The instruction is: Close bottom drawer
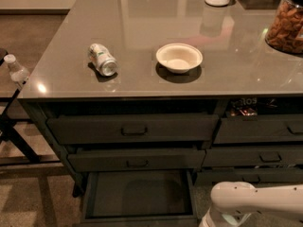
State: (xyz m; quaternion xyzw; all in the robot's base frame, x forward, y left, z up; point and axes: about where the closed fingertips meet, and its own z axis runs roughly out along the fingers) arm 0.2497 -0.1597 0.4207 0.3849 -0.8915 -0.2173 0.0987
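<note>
The gripper was hidden below the smooth white arm at lower right, so I could not tell its grip. Just left, the bottom drawer stood pulled out, flat and dark inside, beneath two wide drawers. On the glossy grey countertop lay one metal can and one round cream bowl.

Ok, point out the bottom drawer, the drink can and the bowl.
bottom drawer (137, 193), camera view, its inside floor.
drink can (102, 59), camera view, its side.
bowl (179, 62), camera view, inner base.
gripper: out of view; only the white arm (258, 201) shows, lower right.
</note>
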